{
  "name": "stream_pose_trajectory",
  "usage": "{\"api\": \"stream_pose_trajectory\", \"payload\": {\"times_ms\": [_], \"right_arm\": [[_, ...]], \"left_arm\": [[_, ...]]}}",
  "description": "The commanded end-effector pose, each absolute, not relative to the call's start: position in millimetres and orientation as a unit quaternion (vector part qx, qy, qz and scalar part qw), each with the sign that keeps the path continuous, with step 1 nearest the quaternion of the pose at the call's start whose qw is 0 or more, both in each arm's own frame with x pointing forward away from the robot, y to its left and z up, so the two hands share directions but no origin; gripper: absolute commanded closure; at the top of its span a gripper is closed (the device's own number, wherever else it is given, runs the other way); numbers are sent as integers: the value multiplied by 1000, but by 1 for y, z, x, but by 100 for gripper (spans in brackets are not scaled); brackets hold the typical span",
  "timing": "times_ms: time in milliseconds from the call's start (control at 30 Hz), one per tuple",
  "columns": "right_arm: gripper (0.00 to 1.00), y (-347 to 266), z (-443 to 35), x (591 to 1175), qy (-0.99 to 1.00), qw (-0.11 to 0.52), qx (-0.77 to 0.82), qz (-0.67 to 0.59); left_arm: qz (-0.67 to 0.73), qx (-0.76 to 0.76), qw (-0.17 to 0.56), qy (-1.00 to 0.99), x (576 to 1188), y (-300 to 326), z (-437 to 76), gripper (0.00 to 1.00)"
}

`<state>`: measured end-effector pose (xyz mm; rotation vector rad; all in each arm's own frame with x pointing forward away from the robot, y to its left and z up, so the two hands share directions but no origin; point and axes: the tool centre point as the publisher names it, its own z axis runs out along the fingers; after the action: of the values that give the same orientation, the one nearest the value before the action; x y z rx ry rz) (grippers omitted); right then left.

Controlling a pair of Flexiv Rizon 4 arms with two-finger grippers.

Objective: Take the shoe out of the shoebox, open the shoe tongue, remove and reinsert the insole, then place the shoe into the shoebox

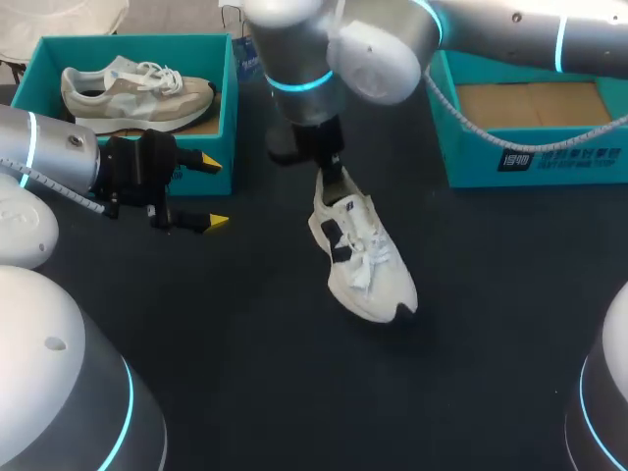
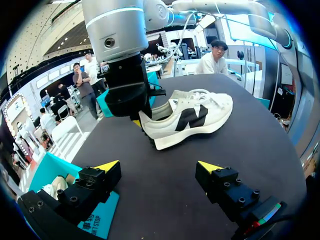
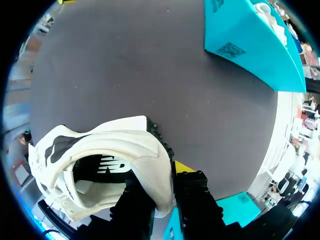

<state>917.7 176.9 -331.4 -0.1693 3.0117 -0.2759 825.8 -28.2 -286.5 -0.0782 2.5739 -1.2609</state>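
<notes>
Right claw [image 1: 332, 177] pinches the white shoe [image 1: 365, 260] by its heel at mid-desk [image 1: 245, 334], well clear of the empty shoebox [image 1: 549, 162]. Left claw [image 1: 213, 192] hangs spread beside it. Step 1 looks done; next, I'd say, that right claw must carry the shoe to the empty shoebox.

Left end effector [image 2: 158, 166] spread; shoe [image 2: 192, 117] ahead on table [image 2: 245, 150].

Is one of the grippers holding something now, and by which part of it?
The right gripper holds the white shoe by the heel rim, which sits between its two fingers. The left gripper is open and holds nothing.
</notes>
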Motion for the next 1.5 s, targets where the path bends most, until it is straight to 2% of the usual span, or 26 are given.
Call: {"api": "stream_pose_trajectory", "payload": {"times_ms": [33,100,333,900,1233,1300,1500], "right_arm": [[100,161,-265,912,995,40,-37,-87],[100,152,-244,910,994,42,-5,-102],[100,129,-186,914,984,122,42,-125],[100,129,-186,914,984,122,42,-125],[100,33,-152,985,974,170,53,-139],[100,29,-151,987,975,170,54,-135],[100,-38,-134,1024,979,161,33,-123]], "left_arm": [[-434,-27,137,890,826,-28,-286,0],[-434,-27,137,890,826,-28,-286,0],[-434,-27,137,890,826,-28,-286,0],[-434,-27,137,890,826,-28,-286,0],[-434,-27,137,890,826,-28,-286,0],[-434,-27,137,890,826,-28,-286,0],[-434,-27,137,890,826,-28,-286,0]]}}
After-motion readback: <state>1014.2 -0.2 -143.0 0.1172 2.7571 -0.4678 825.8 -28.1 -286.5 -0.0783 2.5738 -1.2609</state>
